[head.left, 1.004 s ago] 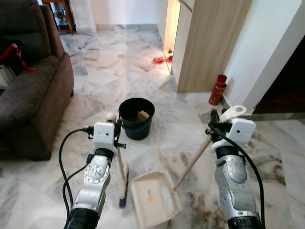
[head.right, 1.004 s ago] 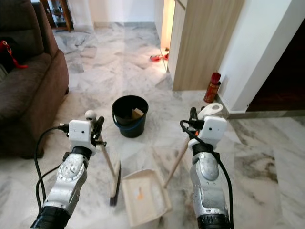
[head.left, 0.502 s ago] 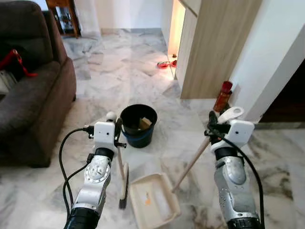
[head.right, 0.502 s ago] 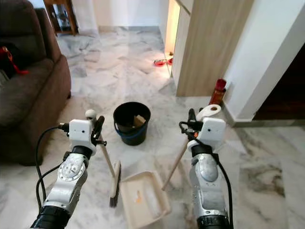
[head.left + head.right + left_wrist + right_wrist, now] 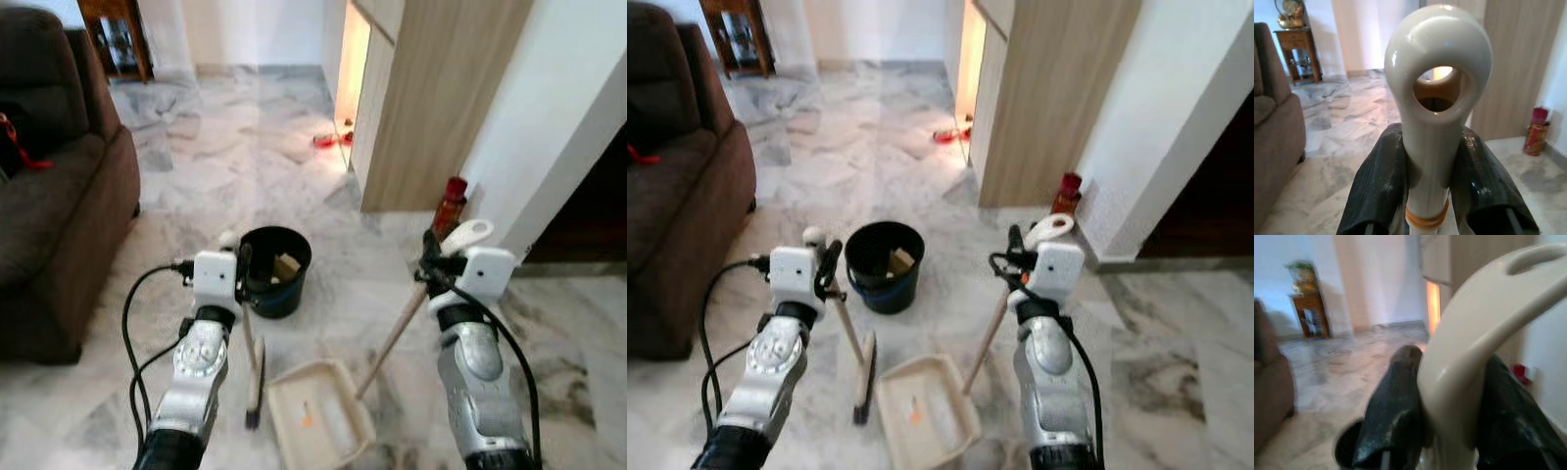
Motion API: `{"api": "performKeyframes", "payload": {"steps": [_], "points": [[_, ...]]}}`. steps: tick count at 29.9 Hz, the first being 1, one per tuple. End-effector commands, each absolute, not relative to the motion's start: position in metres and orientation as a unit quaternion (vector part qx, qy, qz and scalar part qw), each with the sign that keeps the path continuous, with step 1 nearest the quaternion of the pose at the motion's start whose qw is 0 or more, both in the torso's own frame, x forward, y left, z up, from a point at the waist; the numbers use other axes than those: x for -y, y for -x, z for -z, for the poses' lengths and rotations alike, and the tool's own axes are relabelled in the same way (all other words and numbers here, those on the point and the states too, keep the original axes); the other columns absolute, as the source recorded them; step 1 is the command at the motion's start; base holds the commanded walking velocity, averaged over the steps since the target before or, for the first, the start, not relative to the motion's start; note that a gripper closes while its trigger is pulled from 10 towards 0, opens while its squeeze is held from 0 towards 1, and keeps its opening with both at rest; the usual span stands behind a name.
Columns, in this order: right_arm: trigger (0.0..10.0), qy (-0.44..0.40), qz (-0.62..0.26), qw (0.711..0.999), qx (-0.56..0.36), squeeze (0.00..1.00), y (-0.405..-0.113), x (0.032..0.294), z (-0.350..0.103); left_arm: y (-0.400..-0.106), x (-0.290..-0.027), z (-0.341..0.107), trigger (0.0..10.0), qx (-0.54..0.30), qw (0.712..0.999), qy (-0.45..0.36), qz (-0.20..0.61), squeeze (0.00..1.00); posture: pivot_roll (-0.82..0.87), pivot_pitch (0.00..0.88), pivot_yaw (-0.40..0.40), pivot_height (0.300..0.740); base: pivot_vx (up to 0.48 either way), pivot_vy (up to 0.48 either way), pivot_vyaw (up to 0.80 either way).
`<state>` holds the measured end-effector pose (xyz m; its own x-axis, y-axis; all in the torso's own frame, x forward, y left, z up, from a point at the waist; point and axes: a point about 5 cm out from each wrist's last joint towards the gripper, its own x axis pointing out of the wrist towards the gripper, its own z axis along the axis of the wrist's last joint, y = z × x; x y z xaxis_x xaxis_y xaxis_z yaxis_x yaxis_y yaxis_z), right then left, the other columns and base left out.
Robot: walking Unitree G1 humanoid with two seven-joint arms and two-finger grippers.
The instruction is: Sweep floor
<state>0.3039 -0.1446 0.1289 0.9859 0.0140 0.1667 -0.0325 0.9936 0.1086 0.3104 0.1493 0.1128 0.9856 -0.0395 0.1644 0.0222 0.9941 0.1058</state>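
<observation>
My left gripper (image 5: 238,269) is shut on the cream handle of a broom (image 5: 1437,98), one black finger (image 5: 1381,186) on each side of it. The broom's dark bristle head (image 5: 254,392) rests on the marble floor just left of the cream dustpan (image 5: 318,421). A small orange scrap (image 5: 307,419) lies inside the pan. My right gripper (image 5: 431,257) is shut on the looped cream grip (image 5: 1484,342) of the dustpan's long wooden handle (image 5: 397,328), which slants down to the pan.
A black bucket (image 5: 273,269) with scraps inside stands just beyond the grippers. A brown sofa (image 5: 49,225) is on the left; a wooden cabinet (image 5: 431,98) and a red can (image 5: 453,201) are by the white wall on the right. Open marble floor runs ahead.
The whole picture has shifted and wobbled, so the camera moved. Both grippers keep their hold, and the broom and dustpan sit the same way relative to my arms.
</observation>
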Motion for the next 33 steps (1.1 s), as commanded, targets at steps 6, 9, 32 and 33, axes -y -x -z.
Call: {"api": "performKeyframes", "payload": {"steps": [6,9,32,33], "points": [[10.0,-0.064,-0.019,0.992,0.111,0.00,-0.3044,0.1442,-0.1414,-0.3140,-0.1444,-0.1271,10.0,0.116,0.992,-0.055,0.021,0.00,0.01,0.000,-0.025,0.740,0.326,0.000,0.32],[10.0,-0.063,-0.020,0.992,0.110,0.00,-0.3033,0.1437,-0.1406,-0.3136,-0.1445,-0.1266,10.0,0.114,0.992,-0.055,0.021,0.00,0.01,0.000,-0.027,0.740,0.328,0.000,0.68],[10.0,-0.070,-0.020,0.991,0.115,0.00,-0.3043,0.1423,-0.1434,-0.3151,-0.1445,-0.1271,10.0,0.115,0.991,-0.058,0.020,0.00,0.02,0.000,-0.025,0.740,0.325,0.000,0.03],[10.0,-0.070,-0.016,0.991,0.115,0.00,-0.3047,0.1434,-0.1438,-0.3152,-0.1444,-0.1272,10.0,0.116,0.991,-0.058,0.020,0.00,0.02,0.000,-0.024,0.740,0.262,0.000,0.00]]}}
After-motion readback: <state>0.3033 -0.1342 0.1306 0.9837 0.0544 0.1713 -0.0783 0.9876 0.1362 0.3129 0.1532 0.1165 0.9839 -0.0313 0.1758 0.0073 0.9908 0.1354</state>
